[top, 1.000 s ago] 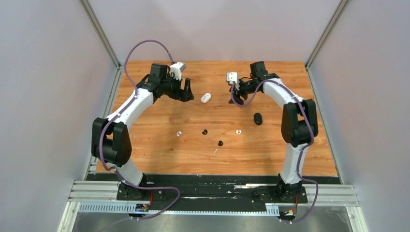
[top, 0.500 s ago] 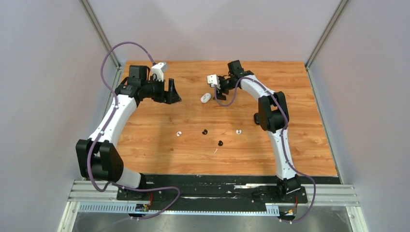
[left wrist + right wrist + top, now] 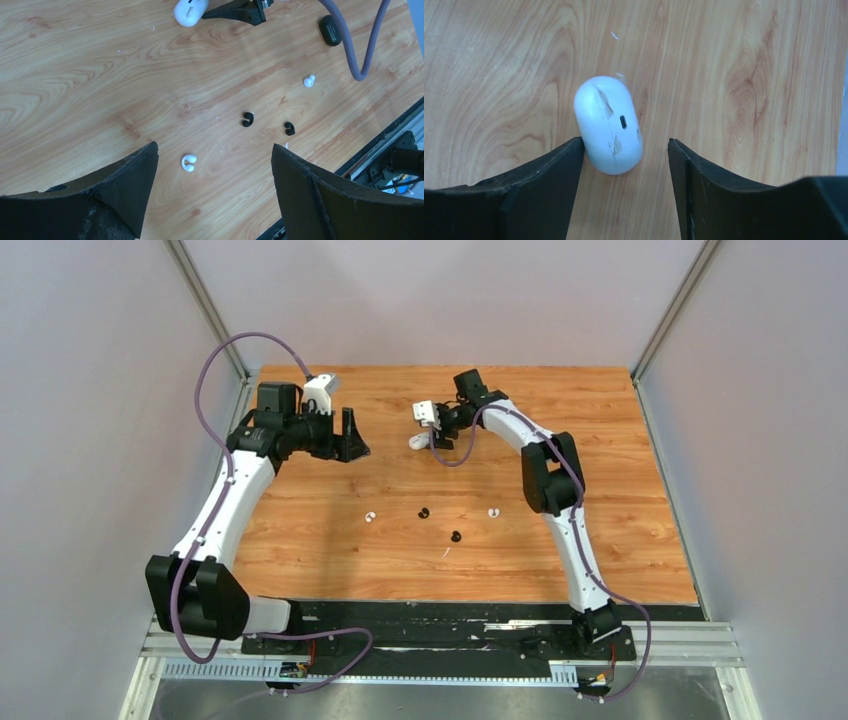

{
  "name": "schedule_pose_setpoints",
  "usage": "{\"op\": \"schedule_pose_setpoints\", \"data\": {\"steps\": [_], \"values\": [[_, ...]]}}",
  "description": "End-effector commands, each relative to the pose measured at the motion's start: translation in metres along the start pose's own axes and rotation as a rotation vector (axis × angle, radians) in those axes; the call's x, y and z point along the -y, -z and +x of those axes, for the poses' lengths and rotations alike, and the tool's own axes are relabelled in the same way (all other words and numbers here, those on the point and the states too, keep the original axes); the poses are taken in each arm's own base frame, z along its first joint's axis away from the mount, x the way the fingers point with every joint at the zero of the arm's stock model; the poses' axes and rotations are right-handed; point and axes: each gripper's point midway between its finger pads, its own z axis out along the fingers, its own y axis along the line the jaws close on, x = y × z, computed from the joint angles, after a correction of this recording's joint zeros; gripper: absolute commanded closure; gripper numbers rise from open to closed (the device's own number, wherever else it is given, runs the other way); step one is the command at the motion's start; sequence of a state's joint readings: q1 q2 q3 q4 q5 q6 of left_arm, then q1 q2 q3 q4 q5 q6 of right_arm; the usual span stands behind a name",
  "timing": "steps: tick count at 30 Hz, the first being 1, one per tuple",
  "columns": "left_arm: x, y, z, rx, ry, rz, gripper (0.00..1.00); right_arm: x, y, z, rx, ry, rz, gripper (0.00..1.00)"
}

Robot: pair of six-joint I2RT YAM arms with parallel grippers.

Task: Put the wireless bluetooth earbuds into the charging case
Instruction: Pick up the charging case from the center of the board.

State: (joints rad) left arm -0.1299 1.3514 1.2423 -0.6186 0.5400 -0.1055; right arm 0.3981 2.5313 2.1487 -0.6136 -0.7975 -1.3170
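The wood table [image 3: 620, 540] is the same, but both arms have moved in the last sec. The R arm [image 3: 575, 550] has swung over to the white case [image 3: 609, 125]. The L arm [image 3: 215, 515] has pulled back, away from the white case. The R gripper [image 3: 625, 145] now sits right over the white case w/ its fingers spread wide, one each side. One finger looks just against the case's side and the other is apart from it, so no squeeze yet. The L gripper [image 3: 214, 150] is well apart from the white case, fingers spread too, nothing in them. I think the R arm is about to grab the case, and no bud has gone in yet. The white case looks to have slid a tiny bit toward the L arm. It is a smooth oval and seems closed, w/ a little plug hole and some chipped marks. The black case [image 3: 330, 30] lies well apart from the white case, on the side away from the L gripper. The buds are tiny curled hooks, all loose on the table, well apart from the white case, toward the arm bases. One white bud [image 3: 188, 162] and the other white bud [image 3: 309, 80] lie at the ends. A black bud [image 3: 247, 119] and a second black bud [image 3: 289, 128] lie btw them.
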Motion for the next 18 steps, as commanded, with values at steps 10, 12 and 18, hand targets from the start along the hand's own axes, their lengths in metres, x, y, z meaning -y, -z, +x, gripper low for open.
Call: {"op": "schedule_pose_setpoints", "data": {"steps": [10,12,18], "values": [[0.005,0.009,-0.008,0.059,-0.013,-0.006,0.09,-0.027,-0.022,0.007,-0.061,-0.048,-0.077,0.37],[0.006,0.008,-0.007,0.059,-0.007,0.001,0.09,-0.025,-0.023,0.011,-0.085,-0.102,-0.064,0.38],[0.015,0.007,-0.010,0.066,-0.003,0.053,0.09,-0.037,-0.021,0.024,-0.158,-0.215,-0.102,0.39]]}}
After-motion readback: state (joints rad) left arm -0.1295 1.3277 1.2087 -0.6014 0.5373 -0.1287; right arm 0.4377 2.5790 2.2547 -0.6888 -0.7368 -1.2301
